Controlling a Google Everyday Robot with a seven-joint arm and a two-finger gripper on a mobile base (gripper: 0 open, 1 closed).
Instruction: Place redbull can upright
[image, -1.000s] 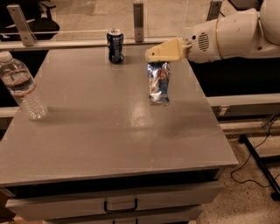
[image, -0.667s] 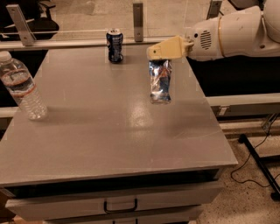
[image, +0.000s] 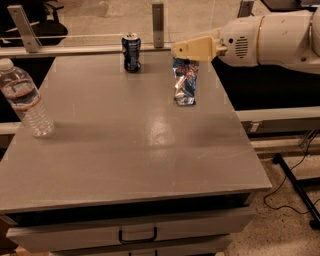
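One task thing: the redbull can (image: 185, 82), silver-and-blue and crumpled along its body.
Can's place: in the air above the table (image: 130, 150), over the far right part of the top, set back from the right edge.
Can's pose: hanging from the gripper, close to vertical, with the bottom rim clear of the tabletop.
Gripper: the gripper (image: 182, 51) sits right at the can's top end, reaching in from the right on the white arm (image: 280, 37).
Jaws: closed, pinching the can's top.
Done, by my reading: the can is grasped and lifted, but not yet set upright on the table.
Left, by my reading: lower the can upright onto the table, then let go and lift clear without tipping the can, which may stand unsteadily because of its dents.
Neighbours: a navy-blue can (image: 132, 52) stands upright near the far edge, left of the redbull can and apart from it. A water bottle (image: 25, 102) stands upright at the left edge, well apart.
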